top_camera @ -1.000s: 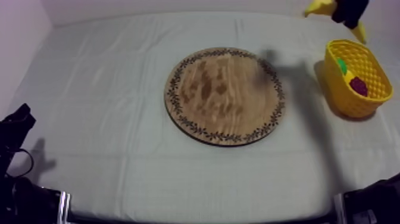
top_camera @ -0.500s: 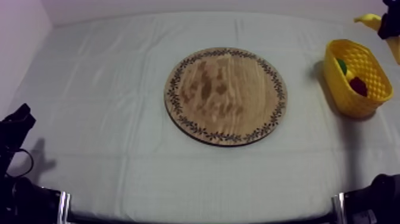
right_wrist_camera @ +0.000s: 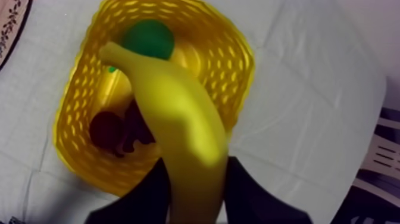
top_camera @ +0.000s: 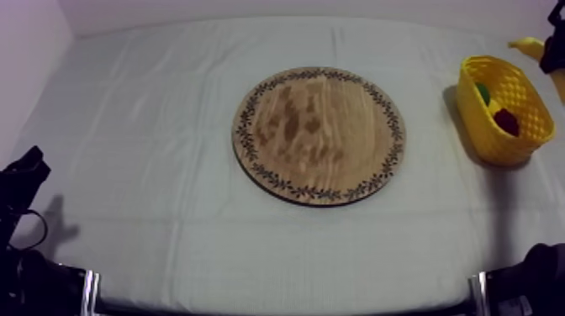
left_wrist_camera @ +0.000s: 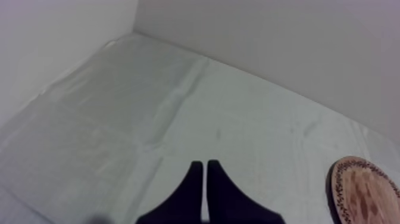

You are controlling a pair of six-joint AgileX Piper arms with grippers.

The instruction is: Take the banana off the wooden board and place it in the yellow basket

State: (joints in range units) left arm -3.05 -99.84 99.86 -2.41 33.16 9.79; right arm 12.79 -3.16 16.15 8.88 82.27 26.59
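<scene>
The right pincer [right_wrist_camera: 195, 165] is pinching the banana [right_wrist_camera: 172, 101]: its two black fingers [right_wrist_camera: 149, 199] press the thick end of the fruit from either side. The rest of the banana curves away from them and hangs in the air over the yellow basket [right_wrist_camera: 237, 56]. Its tip is just beside a green fruit [right_wrist_camera: 149, 37] that lies inside the basket. A dark lumpy fruit [right_wrist_camera: 116, 134] lies in the basket too, nearer the pincer; I cannot tell its kind. In the top view the banana shows at about 1 o'clock from the basket, raised clear of its rim and not touching it, with the black of the right arm [top_camera: 555, 46] just beside it. The banana is off the round wooden board [top_camera: 319, 134], which lies flat at the middle of the counter [top_camera: 151, 126], its patterned rim all in sight. The basket stands on the grey-white cloth [top_camera: 403, 244] at about 3 o'clock from the board, near it but not touching. The left pincer [left_wrist_camera: 205, 176] is pressed together into a narrow wedge with nothing in it. It is low over the cloth at about 8 o'clock on the counter, well apart from the board and far from the basket.
</scene>
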